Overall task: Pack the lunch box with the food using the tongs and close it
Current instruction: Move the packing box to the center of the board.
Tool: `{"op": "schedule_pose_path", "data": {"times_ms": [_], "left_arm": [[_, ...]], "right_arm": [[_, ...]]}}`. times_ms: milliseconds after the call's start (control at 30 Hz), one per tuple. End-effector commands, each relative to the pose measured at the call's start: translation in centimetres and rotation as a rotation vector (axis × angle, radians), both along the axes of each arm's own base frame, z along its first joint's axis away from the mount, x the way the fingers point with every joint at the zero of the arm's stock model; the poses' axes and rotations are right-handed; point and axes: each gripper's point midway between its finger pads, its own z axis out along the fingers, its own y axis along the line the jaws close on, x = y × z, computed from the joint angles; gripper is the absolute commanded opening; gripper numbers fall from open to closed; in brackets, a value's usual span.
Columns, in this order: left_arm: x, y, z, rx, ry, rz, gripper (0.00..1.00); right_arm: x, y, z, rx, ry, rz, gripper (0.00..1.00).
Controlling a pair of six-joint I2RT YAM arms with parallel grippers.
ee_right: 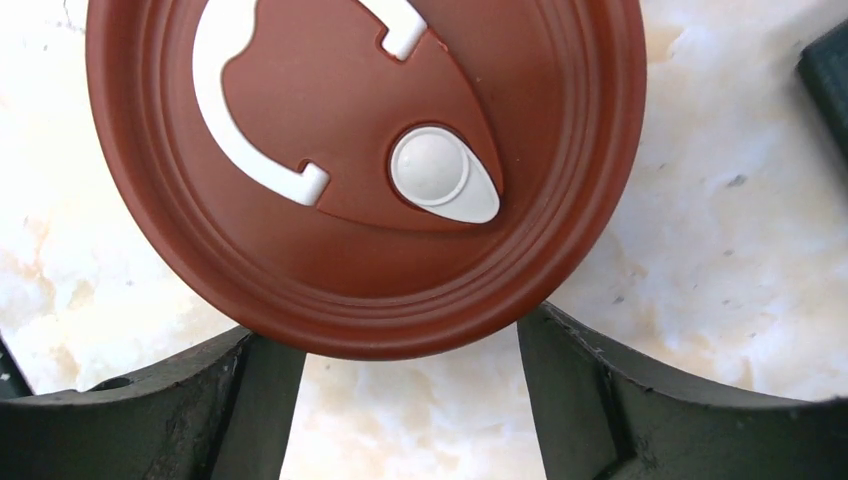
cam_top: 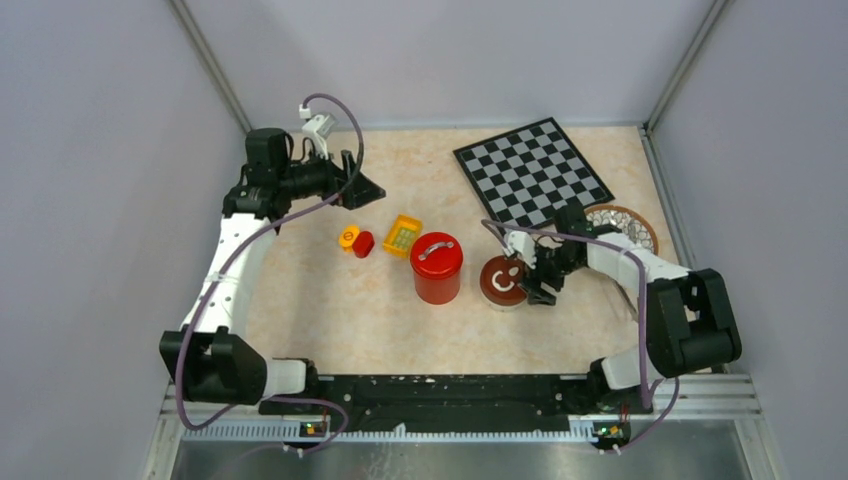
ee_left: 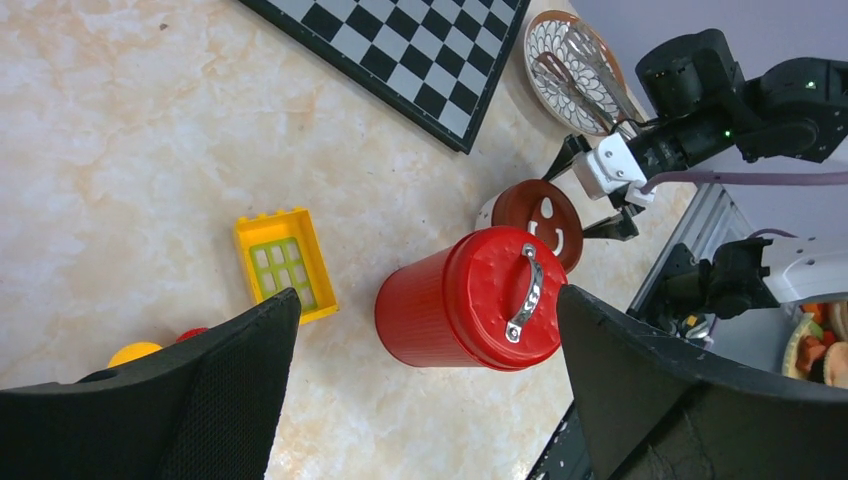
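The lunch box (cam_top: 500, 283) stands right of the table's centre with its brown lid (ee_right: 360, 150) on, and a strip of steel wall (ee_left: 486, 212) shows below the lid. My right gripper (cam_top: 532, 280) is at its right side and is open. Its fingers (ee_right: 250, 400) straddle the near edge of the lid, their tips hidden under the rim. The tongs (ee_left: 585, 60) lie on the patterned plate (cam_top: 640, 228) at the far right. High over the back left, my left gripper (cam_top: 362, 190) is wide open and holds nothing. Some food is in view at the right edge of my left wrist picture.
A red canister (cam_top: 437, 268) with a metal handle stands just left of the lunch box. A yellow block (cam_top: 402, 235) and a yellow and red toy (cam_top: 355, 240) lie behind it to the left. A chessboard (cam_top: 530, 172) lies at the back right.
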Motion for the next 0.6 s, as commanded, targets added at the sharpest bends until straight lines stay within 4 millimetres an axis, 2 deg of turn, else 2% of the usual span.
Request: {"op": "schedule_pose_path", "data": {"times_ms": [0, 133, 167, 300, 400, 567], "left_arm": [[0.0, 0.6, 0.7, -0.062, -0.015, 0.001, 0.99], [0.0, 1.0, 0.0, -0.067, 0.005, 0.015, 0.99], [0.3, 1.9, -0.1, -0.068, 0.008, 0.039, 0.99], [0.9, 3.1, -1.1, -0.057, 0.046, 0.078, 0.99], [1.7, 4.4, -1.9, -0.045, 0.080, 0.099, 0.99], [3.2, 6.8, -4.3, 0.007, 0.139, 0.136, 0.99]], "right_arm": [[2.3, 2.5, 0.5, 0.036, -0.093, 0.019, 0.74], [2.3, 3.7, 0.2, 0.036, -0.083, 0.048, 0.73], [2.3, 3.8, 0.2, 0.036, -0.081, 0.053, 0.73], [1.8, 4.1, 1.0, 0.048, -0.079, 0.075, 0.74], [1.0, 4.3, 2.9, 0.083, -0.102, 0.086, 0.77], [1.0, 4.3, 8.2, 0.150, -0.219, 0.011, 0.89]]}}
